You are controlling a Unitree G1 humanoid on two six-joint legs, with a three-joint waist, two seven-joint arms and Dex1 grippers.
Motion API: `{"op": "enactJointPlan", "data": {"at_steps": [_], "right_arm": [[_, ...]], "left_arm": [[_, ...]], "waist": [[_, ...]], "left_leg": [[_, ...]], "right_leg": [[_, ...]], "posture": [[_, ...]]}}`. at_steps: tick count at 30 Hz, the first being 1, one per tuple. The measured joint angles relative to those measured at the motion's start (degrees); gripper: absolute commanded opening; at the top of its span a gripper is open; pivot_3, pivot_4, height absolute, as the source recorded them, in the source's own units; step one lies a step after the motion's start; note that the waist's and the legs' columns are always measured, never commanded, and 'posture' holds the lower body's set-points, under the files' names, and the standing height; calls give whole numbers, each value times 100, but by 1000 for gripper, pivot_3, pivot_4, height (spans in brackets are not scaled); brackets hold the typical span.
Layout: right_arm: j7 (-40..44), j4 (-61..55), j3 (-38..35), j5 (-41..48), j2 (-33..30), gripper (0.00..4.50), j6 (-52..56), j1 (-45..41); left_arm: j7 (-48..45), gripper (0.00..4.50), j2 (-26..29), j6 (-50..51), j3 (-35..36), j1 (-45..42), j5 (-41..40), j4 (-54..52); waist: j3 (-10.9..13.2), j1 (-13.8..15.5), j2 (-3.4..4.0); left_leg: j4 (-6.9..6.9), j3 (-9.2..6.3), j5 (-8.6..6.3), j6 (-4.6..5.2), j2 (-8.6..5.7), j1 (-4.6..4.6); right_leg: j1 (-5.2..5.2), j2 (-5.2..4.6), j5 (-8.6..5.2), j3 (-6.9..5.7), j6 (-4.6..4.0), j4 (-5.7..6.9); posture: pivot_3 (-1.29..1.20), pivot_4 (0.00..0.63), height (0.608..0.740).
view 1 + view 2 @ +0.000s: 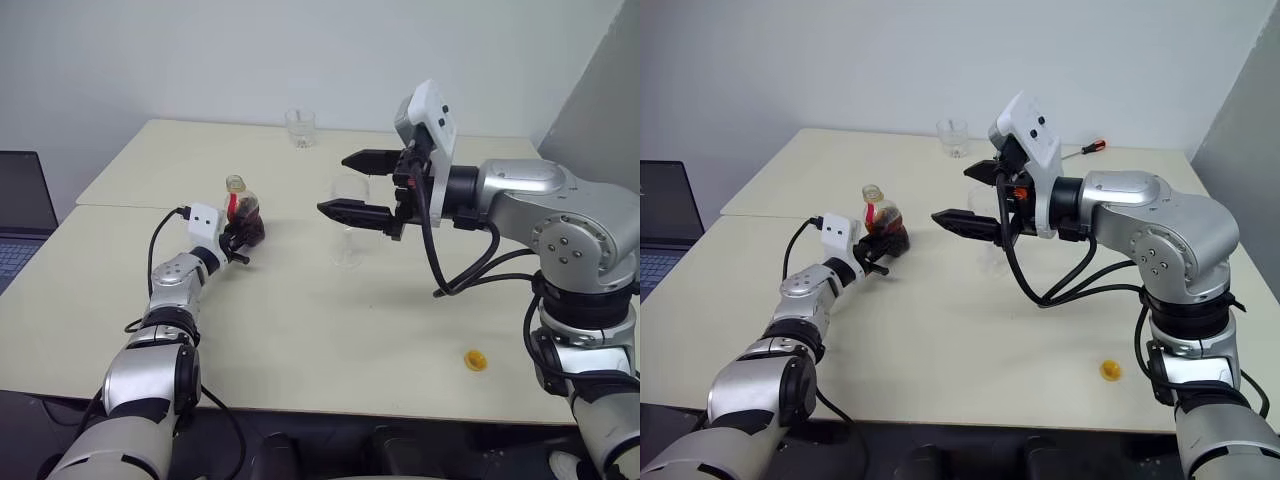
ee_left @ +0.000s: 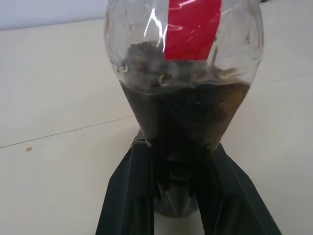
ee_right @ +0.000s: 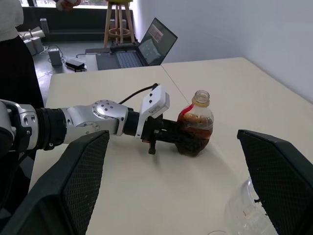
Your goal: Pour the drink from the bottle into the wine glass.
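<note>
Early stage, approx. Left gripper (image 1: 243,238) clamped on lower body of bottle (image 1: 883,222), bottle upright on table (image 1: 300,320), cap off, drink (image 2: 188,122) filling roughly lower half. Yellow cap (image 1: 476,360) lying well apart near front edge on right. Right gripper (image 1: 352,185) spread wide, empty, hanging above table just in front of wine glass (image 1: 347,222). Glass upright, empty. Left to do: lift, bring over to glass, tip, pour.
</note>
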Motion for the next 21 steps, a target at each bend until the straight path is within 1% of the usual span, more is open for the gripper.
{"op": "enactJointPlan", "data": {"at_steps": [6, 9, 12, 15, 19, 20, 21], "right_arm": [[-40, -2, 0, -10, -46, 4500, -3, 44], [-42, -14, -16, -16, -174, 4500, -7, 221], [-48, -42, -204, -15, -350, 4500, -15, 544], [-41, -204, -561, -14, -519, 4500, -223, 1162], [-51, -668, -1225, 12, -422, 4500, -956, 2421], [-63, -747, -1260, -16, -374, 4500, -1075, 2590], [-116, -905, -1327, -51, -314, 4500, -1288, 2856]], "left_arm": [[-26, 743, 1, -47, 9, 0, -12, -4], [-161, 742, 4, -44, 14, 1, -32, -66], [-392, 741, 7, -36, -1, 7, -42, -329], [-499, 739, 93, -42, -75, 13, -7, -810], [-502, 738, 210, -76, -287, 10, 114, -1616], [-494, 738, 233, -97, -335, 4, 145, -1706], [-471, 738, 237, -129, -416, -13, 207, -1817]], "waist": [[20, 1, 0], [44, 5, -6], [91, 11, -18], [104, 13, -25], [112, 21, -21], [113, 22, -21], [114, 18, -21]], "left_leg": [[-1, -1, 0, 0, 1, -1], [0, -1, 0, 0, 1, -2], [1, -5, 0, 0, 1, -14], [-2, -7, 0, 0, 2, -28], [-4, -11, 0, 0, 0, -32], [-1, -12, 0, 0, 0, -31], [-4, -11, 0, 0, -1, -31]], "right_leg": [[0, 0, -1, 1, 0, -1], [0, -1, -1, 1, 1, -1], [-4, -1, 1, 2, -1, -3], [-11, -1, 1, 2, -2, -9], [-9, -1, -3, 1, 6, -19], [-9, 0, -16, 2, 27, -16], [-10, -1, -17, 2, 29, -16]], "posture": [[0, 150, 740], [0, 150, 740], [0, 150, 740], [0, 150, 740], [0, 150, 740], [0, 150, 740], [0, 150, 740]]}}
